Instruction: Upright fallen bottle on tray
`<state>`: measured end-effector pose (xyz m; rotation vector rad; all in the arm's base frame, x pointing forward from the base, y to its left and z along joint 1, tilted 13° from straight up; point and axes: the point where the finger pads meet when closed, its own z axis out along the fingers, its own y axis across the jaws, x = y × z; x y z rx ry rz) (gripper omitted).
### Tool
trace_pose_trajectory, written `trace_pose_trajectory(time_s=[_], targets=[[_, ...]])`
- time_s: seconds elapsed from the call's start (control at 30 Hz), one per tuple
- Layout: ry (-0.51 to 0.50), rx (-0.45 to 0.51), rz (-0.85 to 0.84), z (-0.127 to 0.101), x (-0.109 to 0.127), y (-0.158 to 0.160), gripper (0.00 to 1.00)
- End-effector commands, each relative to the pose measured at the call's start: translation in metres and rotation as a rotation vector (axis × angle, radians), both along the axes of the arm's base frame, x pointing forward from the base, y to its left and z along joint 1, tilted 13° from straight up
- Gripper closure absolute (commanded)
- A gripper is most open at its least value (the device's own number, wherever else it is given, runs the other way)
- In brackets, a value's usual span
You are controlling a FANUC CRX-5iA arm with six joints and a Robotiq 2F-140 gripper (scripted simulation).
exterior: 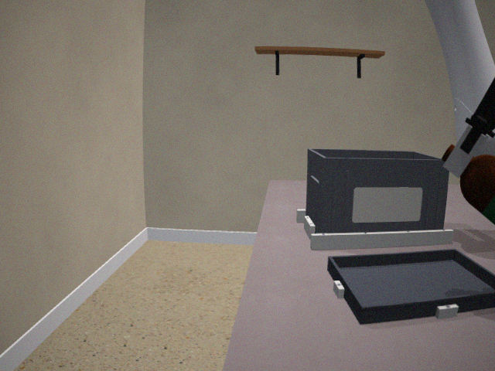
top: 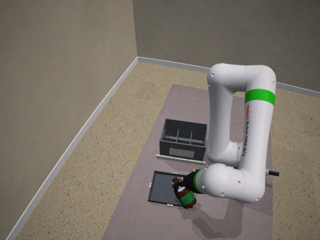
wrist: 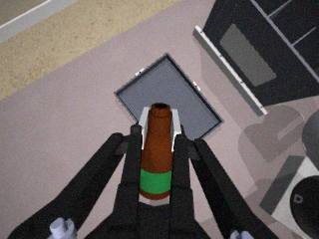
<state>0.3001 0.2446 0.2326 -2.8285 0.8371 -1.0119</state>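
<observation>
My gripper (wrist: 159,116) is shut on a brown bottle with a green label (wrist: 157,158). The bottle (top: 184,192) hangs tilted in the air, neck toward the dark grey tray (top: 165,188) and base away from it, above the tray's near right corner. In the wrist view the neck points at the tray (wrist: 169,97) below. In the exterior view only part of the bottle (exterior: 477,182) and a white finger pad (exterior: 465,149) show at the right edge, well above the tray (exterior: 411,281).
A dark grey crate (top: 184,140) with inner dividers stands behind the tray on a white base strip (exterior: 380,238). Small white stops sit at the tray's edges. A wooden shelf (exterior: 319,52) hangs on the far wall. The arm's base (wrist: 299,199) is to the right.
</observation>
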Motion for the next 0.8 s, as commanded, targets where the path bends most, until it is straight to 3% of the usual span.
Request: trace_pose_trajectory(time_s=[0.0, 0.77], targets=[[0.000, 0.000, 0.000, 0.0002, 0.0000, 0.0001, 1.00], [-0.020, -0.014, -0.007, -0.0007, -0.0002, 0.0000, 1.00]])
